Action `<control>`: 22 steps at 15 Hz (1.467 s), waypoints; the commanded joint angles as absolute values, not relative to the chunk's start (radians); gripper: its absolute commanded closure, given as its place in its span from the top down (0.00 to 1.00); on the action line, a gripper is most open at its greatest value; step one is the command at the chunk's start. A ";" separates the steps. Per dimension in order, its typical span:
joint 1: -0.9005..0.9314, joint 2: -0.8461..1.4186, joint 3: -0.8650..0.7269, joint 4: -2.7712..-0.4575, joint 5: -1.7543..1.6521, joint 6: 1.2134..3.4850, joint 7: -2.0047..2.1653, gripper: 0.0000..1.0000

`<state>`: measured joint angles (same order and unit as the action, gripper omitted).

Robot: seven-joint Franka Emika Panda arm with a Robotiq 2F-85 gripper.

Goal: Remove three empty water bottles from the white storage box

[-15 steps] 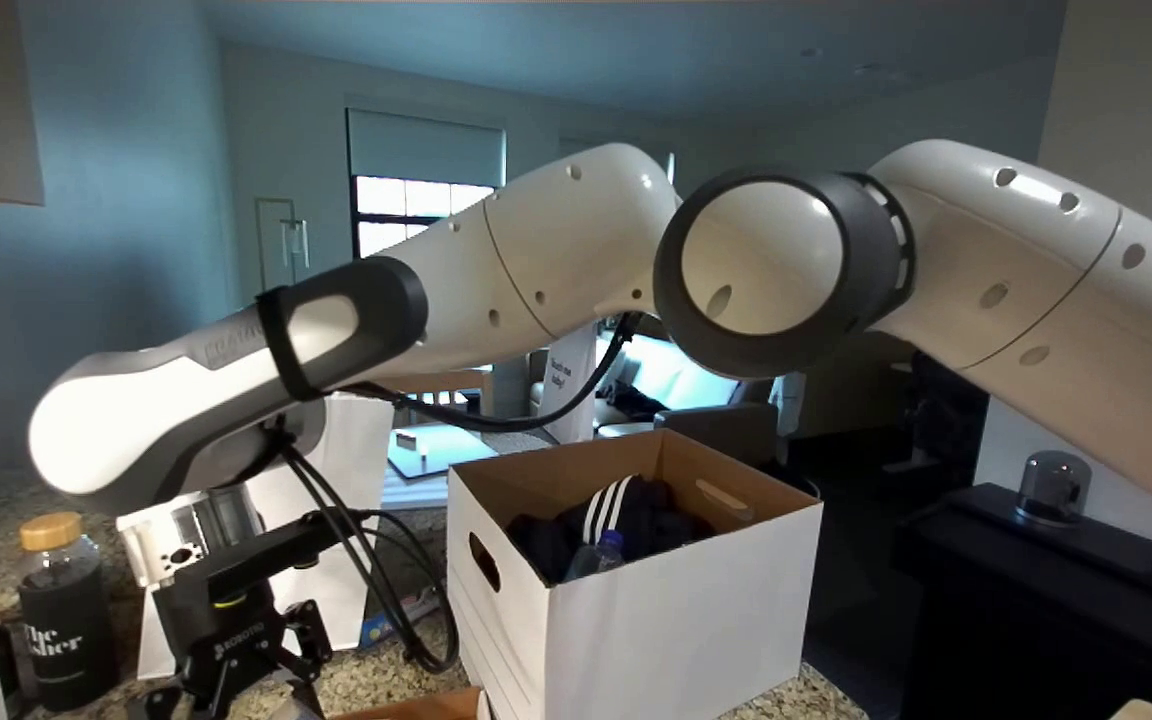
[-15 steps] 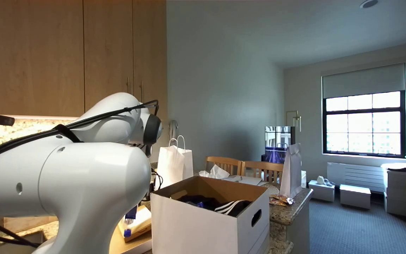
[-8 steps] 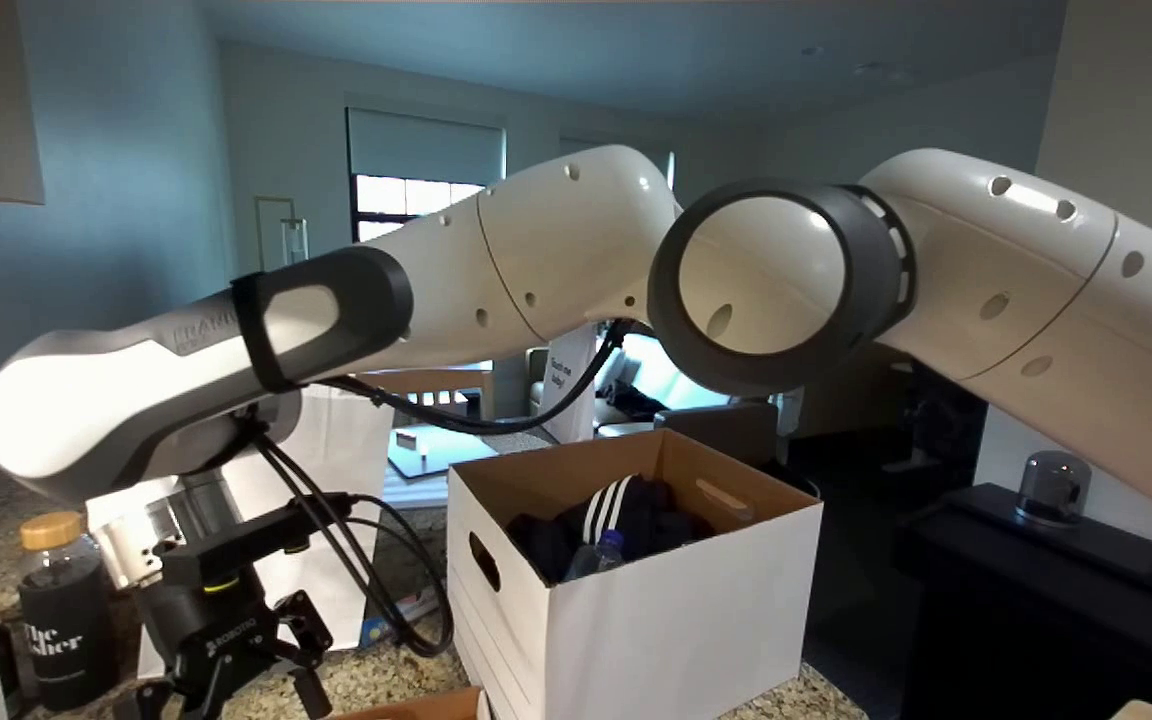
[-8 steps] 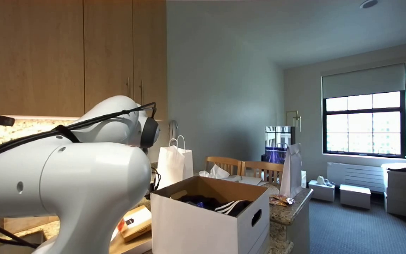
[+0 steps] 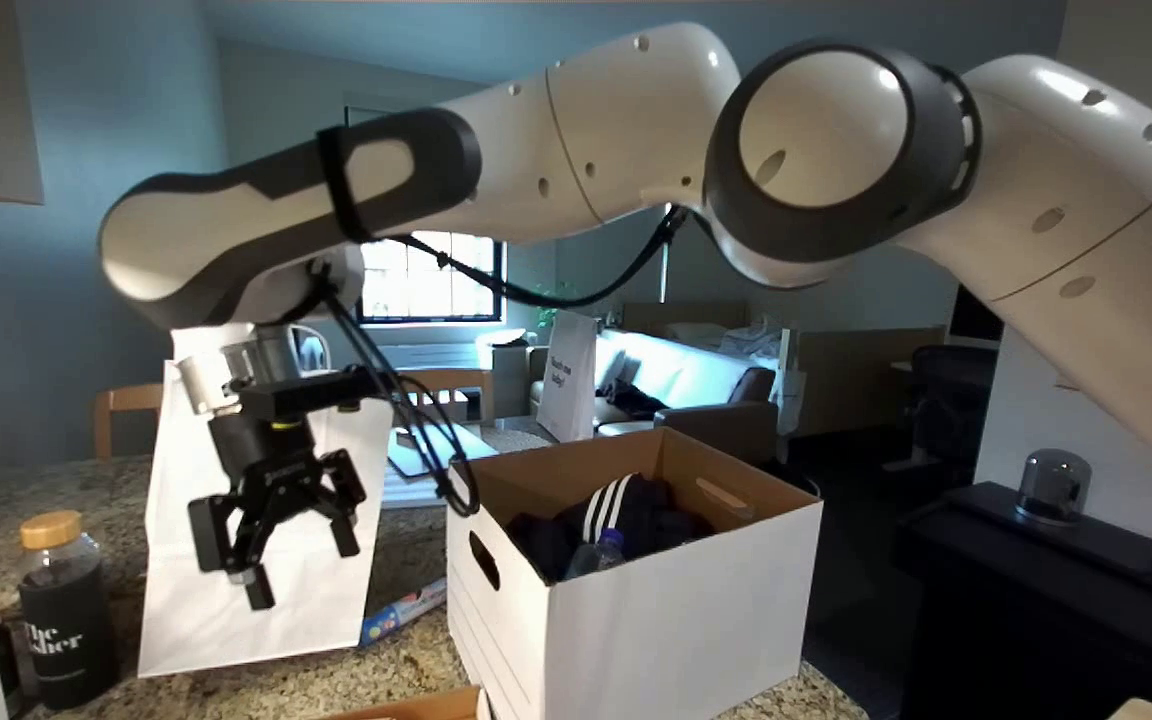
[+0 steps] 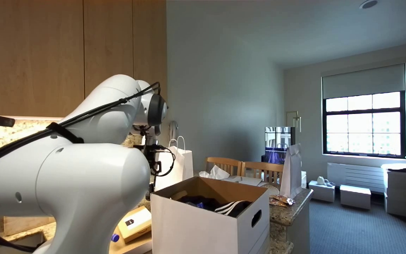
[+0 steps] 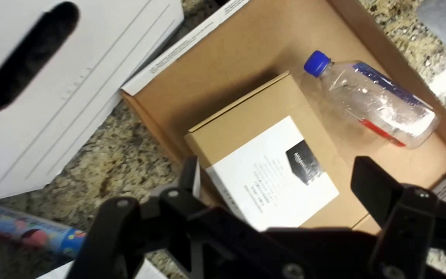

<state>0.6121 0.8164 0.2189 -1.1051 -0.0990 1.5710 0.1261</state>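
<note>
The white storage box (image 5: 676, 630) stands on the counter, holding dark striped clothing and a clear water bottle (image 5: 591, 558) with a blue cap near its wall. A second water bottle (image 7: 381, 100), blue-capped, lies on its side in a shallow brown cardboard tray (image 7: 223, 66) beside the box. In an exterior view only that bottle's blue cap (image 6: 115, 237) shows past the arm. My gripper (image 5: 301, 562) hangs above the counter, left of the box in that view. In the wrist view the gripper (image 7: 279, 170) is open, its fingers apart with nothing between them. No third bottle can be made out.
A small brown carton (image 7: 242, 120) with a white label lies in the tray below my gripper. Behind the gripper stands a white paper bag (image 5: 336, 610). A dark jar with a wooden lid (image 5: 66, 630) and a colourful tube (image 5: 406, 608) are nearby on the counter.
The gripper has risen well clear of the shallow tray, after dipping slightly. The bottle there has shifted beside the small carton and now lies free of the fingers. The box has not moved.
</note>
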 commanded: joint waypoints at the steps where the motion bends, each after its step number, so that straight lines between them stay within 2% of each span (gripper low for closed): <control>1: 0.513 0.617 0.203 -1.340 -0.082 1.711 0.120 1.00; 6: 0.395 0.436 0.161 -1.538 -0.046 1.963 0.189 1.00; 15: 0.165 0.091 0.090 -1.938 0.136 1.991 0.254 1.00; 20: 0.111 -0.070 0.051 -2.202 0.089 2.228 0.372 1.00; 21: 0.109 0.024 0.059 -2.060 0.109 2.122 0.305 1.00; 22: 0.103 -0.002 0.057 -2.110 0.107 2.167 0.322 1.00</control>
<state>0.1169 -0.0033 0.0429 -2.1134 0.1070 2.1703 0.3228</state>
